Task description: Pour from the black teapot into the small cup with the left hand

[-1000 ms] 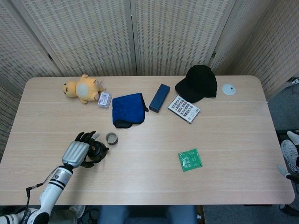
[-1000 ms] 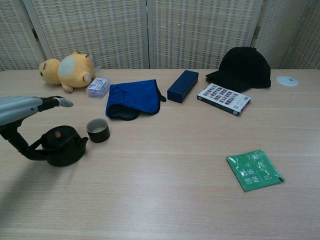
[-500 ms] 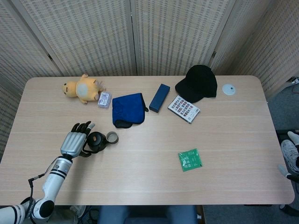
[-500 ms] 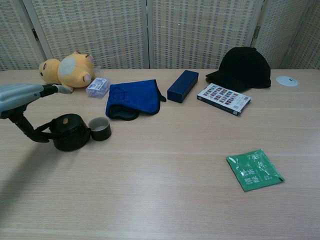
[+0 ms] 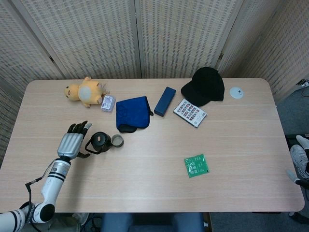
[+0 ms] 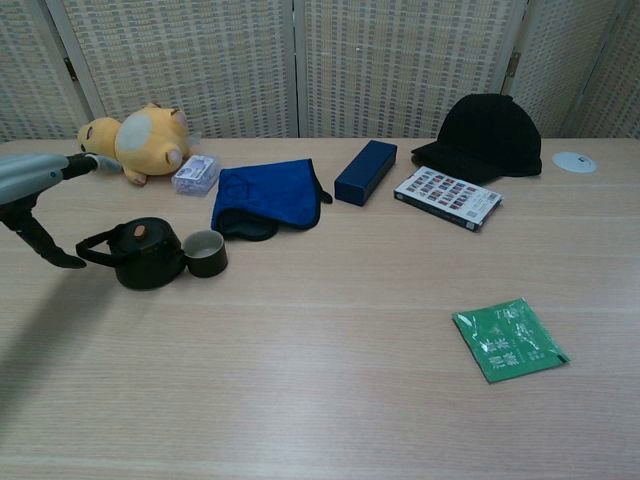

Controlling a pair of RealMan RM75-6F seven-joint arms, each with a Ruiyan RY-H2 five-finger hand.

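My left hand [image 5: 72, 145] lay empty, fingers spread, just beside the black teapot [image 5: 100, 142] and apart from it, and my right hand was only partly in sight at the right edge. The pot stood upright on the table [image 5: 231, 145], its handle loop toward my fingers and its spout end against the small cup [image 5: 117, 140] beyond, so I judged the grasp should go straight along that line.
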